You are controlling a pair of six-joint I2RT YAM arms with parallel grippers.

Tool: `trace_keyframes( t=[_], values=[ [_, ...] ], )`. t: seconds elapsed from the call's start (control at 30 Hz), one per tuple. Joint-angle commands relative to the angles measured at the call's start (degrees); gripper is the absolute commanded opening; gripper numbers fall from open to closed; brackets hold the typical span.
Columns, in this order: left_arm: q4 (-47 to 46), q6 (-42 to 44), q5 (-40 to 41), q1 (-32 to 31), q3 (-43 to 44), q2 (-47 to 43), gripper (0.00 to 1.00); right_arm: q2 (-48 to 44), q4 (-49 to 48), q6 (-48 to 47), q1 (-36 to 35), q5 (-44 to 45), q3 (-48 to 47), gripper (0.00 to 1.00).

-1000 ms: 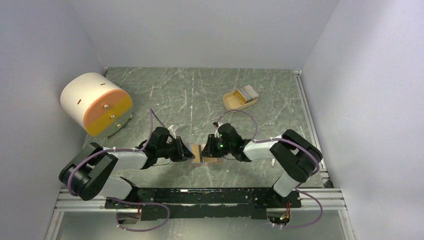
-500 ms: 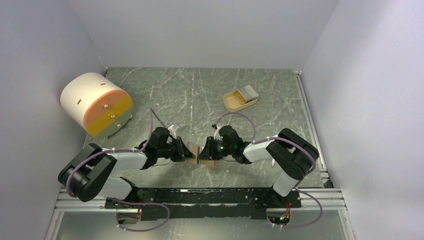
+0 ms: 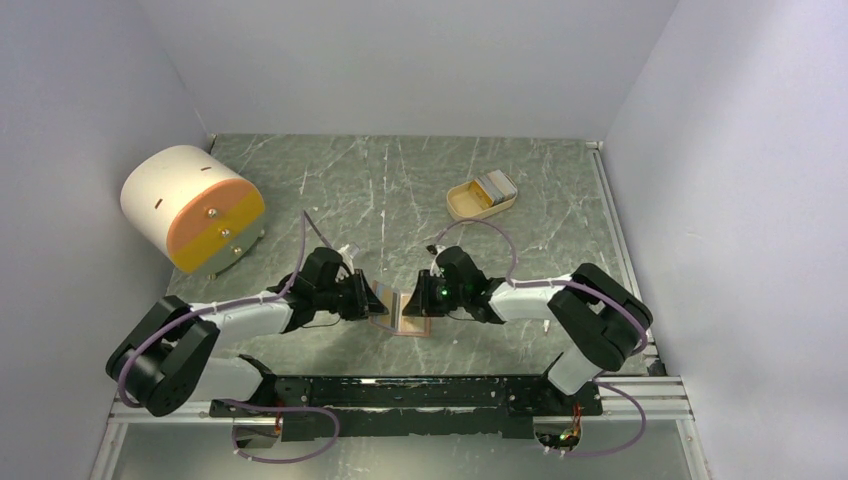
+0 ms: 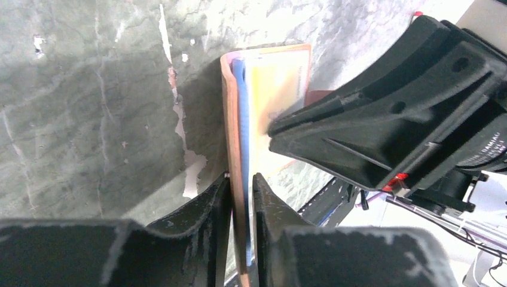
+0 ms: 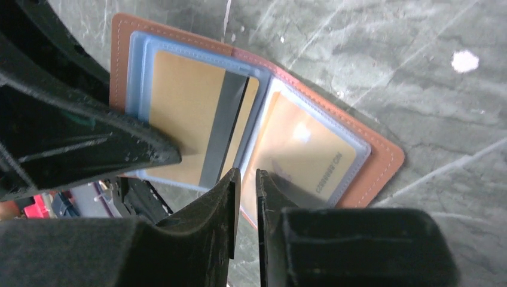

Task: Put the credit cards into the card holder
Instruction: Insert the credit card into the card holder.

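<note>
The left gripper [image 4: 242,194] has its two fingers pressed tight on the card holder [image 5: 261,107]. They pinch the pink cover and a blue see-through pocket, at the edge nearest that gripper. From there the holder sticks straight out ahead of the fingers, standing on its thin edge.

The right gripper [image 5: 246,191] comes at the holder from the other side. Its fingers are almost together, with only a thin gap. They seem to nip the near edge of a pocket by the fold, but the fingers cover that spot, so it is hard to be sure. One black finger of the left gripper lies over the left page, just to the left of the right gripper's fingers.

The holder is open like a little book, right between the two grippers and just above the grey table [image 3: 400,180]. Each page has a clear blue pocket. There is a gold card [image 5: 179,113] in the left page, just ahead of the right fingers, and it has a dark stripe. A second gold card [image 5: 299,155] sits in the right page, ahead and to the right.

More credit cards [image 3: 494,185] stand in a beige tray [image 3: 462,205], well beyond the right gripper. A big white and orange drum [image 3: 190,205] sits far off past the left gripper, out to its left.
</note>
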State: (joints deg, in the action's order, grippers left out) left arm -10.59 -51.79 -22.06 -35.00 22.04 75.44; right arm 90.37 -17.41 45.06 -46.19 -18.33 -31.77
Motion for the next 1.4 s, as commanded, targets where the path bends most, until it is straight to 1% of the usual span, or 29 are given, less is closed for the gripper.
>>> trace_keyframes(
  t=[0.0,0.1,0.23,0.33,0.53,0.6,0.67,0.77,0.87,1.07,1.13,1.17,1.3,1.37],
  values=[
    [1.2,1.5,-0.9,-0.5,2.0,-2.4,0.27,2.4,2.1,-2.2,-0.1,2.0,-3.0,0.19],
    [-1.1,0.3,-2.9,-0.6,1.2,-3.5,0.29,3.8,1.7,-2.5,-0.2,2.3,-3.4,0.17],
    [1.4,0.5,-0.6,-0.5,1.3,-5.4,0.3,4.3,1.5,-2.9,-0.1,2.9,-3.2,0.16],
    [1.5,0.5,0.1,-0.6,1.1,-6.0,0.3,4.7,1.3,-2.9,-0.2,2.8,-2.9,0.16],
    [0.6,0.5,-0.1,-0.6,1.1,-5.8,0.17,5.0,1.3,-3.1,-0.2,2.7,-2.8,0.16],
    [-0.1,0.3,-0.4,-0.5,0.7,-5.9,0.11,5.0,1.3,-3.1,-0.2,2.8,-2.7,0.16],
    [-1.2,0.1,-0.8,-0.5,0.3,-6.2,0.09,5.2,1.2,-3.1,-0.2,2.7,-2.6,0.16],
    [-3.8,-0.2,-2.3,-0.5,-0.6,-6.8,0.1,5.6,0.7,-3.0,-0.1,2.5,-2.6,0.16],
    [-4.8,-0.4,-2.7,-0.5,-0.9,-7.1,0.2,5.7,0.6,-3.0,-0.2,2.5,-2.6,0.16],
    [-7.0,-1.2,-3.0,-0.6,-2.4,-7.8,0.25,5.7,0.5,-3.0,-0.2,2.5,-2.6,0.16],
    [-7.5,-1.2,-3.2,-0.6,-2.5,-7.9,0.28,5.7,0.4,-3.0,-0.1,2.4,-2.5,0.16],
    [-7.3,-1.2,-3.2,-0.6,-2.4,-7.8,0.28,5.6,0.4,-3.0,-0.2,2.5,-2.3,0.16],
    [-7.3,-1.1,-2.8,-0.5,-2.5,-7.7,0.17,5.5,0.5,-2.9,-0.2,2.6,-2.2,0.16],
    [-7.7,-1.3,-2.7,-0.5,-2.8,-7.9,0.16,5.5,0.4,-3.0,-0.2,2.6,-2.2,0.16]
  ],
)
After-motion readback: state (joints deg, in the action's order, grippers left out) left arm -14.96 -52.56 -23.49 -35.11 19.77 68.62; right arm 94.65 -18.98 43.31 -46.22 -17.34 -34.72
